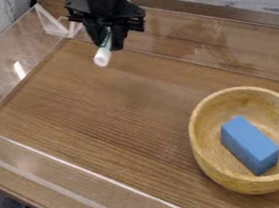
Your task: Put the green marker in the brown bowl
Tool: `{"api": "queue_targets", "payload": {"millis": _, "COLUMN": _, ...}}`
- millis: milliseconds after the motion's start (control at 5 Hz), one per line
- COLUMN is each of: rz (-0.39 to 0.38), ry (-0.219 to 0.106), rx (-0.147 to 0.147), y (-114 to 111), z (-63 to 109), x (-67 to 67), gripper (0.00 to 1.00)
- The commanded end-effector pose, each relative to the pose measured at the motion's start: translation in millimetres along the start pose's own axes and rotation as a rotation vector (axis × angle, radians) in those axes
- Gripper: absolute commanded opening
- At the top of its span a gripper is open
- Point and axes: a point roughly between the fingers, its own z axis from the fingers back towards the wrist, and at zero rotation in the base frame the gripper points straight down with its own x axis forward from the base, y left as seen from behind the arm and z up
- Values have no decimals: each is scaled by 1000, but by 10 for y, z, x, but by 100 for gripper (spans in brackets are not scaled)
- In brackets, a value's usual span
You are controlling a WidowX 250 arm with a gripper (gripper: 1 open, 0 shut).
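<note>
With the claw [107,33] clenched on the green marker [102,51] at far left, carry it level toward the brown bowl [216,169], clearing its rim
</note>
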Motion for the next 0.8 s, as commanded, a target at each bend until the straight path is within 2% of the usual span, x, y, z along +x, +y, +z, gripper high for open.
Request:
{"api": "queue_targets", "payload": {"millis": 0, "rz": -9, "ry": -44, "rx": 13, "y": 72, "z": 50, "x": 79, "gripper": 0}}
{"api": "queue_targets", "payload": {"millis": 600, "rz": -56, "ry": -69, "rx": 6, "y": 91, "z": 19, "x": 48, "gripper": 0}}
